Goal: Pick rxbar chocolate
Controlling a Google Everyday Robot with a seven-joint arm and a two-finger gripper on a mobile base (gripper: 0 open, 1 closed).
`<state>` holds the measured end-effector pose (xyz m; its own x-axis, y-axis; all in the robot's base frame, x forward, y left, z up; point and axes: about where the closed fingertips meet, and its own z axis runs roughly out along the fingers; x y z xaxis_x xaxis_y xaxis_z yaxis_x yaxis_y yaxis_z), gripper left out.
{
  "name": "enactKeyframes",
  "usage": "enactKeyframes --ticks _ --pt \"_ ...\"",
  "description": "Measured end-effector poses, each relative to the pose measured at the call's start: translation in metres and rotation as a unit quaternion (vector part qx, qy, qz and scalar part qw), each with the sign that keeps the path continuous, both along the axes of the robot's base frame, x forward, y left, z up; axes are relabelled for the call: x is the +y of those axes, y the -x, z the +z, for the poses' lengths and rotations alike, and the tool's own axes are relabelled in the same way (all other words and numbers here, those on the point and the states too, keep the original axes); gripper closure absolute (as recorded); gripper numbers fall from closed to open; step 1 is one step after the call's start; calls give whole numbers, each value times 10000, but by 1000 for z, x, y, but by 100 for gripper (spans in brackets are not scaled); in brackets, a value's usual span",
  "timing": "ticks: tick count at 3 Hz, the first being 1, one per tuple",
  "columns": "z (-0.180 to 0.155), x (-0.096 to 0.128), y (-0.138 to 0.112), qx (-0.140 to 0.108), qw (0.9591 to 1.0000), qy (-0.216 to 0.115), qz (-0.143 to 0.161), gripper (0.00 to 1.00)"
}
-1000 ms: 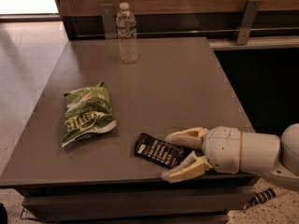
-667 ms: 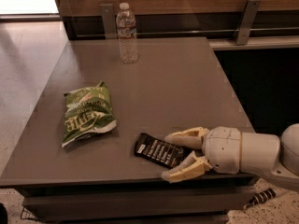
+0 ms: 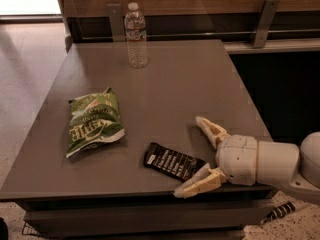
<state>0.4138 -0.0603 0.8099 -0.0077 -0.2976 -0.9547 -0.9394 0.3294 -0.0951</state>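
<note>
The rxbar chocolate (image 3: 172,162) is a small flat black wrapper with rows of white text. It lies flat near the table's front edge, right of the middle. My gripper (image 3: 189,156) reaches in from the right at table height. It is open, with its tan fingers (image 3: 212,130) spread wide. One finger is beyond the bar's right end and the other is at the front edge. The bar's right end lies between them, and it is not gripped.
A crinkled green chip bag (image 3: 94,122) lies on the left of the grey table (image 3: 180,84). A clear water bottle (image 3: 136,35) stands at the back. A wooden wall with metal brackets (image 3: 263,21) runs behind. A dark gap lies to the right of the table.
The gripper's fingers have spread wider. The far finger has swung away from the bar. The bar, the bag and the bottle have not moved.
</note>
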Motion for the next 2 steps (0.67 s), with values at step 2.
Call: enactKeyframes --ticks 2 --pt "5 5 -1 118 9999 55 -90 0"
